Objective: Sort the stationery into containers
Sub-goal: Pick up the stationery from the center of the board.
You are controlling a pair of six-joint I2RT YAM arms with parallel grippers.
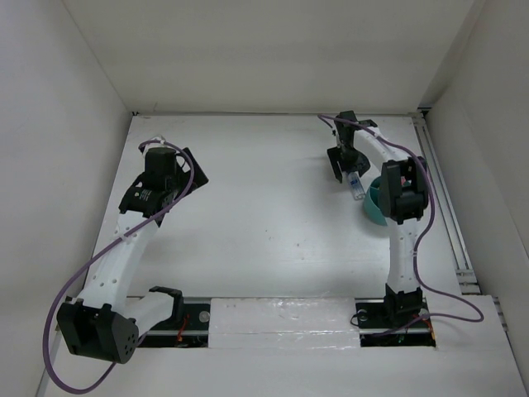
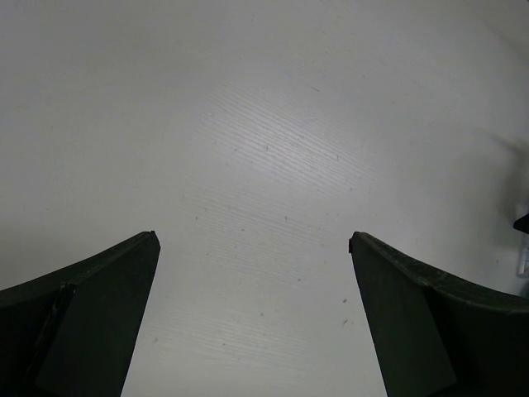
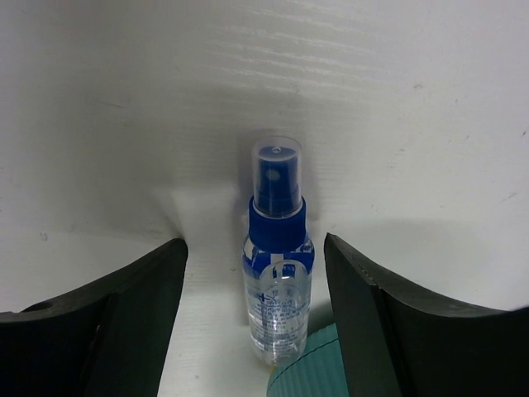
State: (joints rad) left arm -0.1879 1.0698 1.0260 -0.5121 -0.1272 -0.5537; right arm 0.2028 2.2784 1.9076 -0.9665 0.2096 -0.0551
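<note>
A clear bottle with a blue spray top under a clear cap lies on the white table, its base at the rim of the teal-green cup. My right gripper is open and straddles the bottle, with a gap on each side between fingers and bottle. In the top view the bottle lies just below the right gripper, and the right arm partly hides the cup. My left gripper is open over bare table at the far left. Something pink-red shows in the cup.
White walls close the table on three sides, and a rail runs along the right edge. Purple cables loop off both arms. The right arm's forearm hangs over the cup.
</note>
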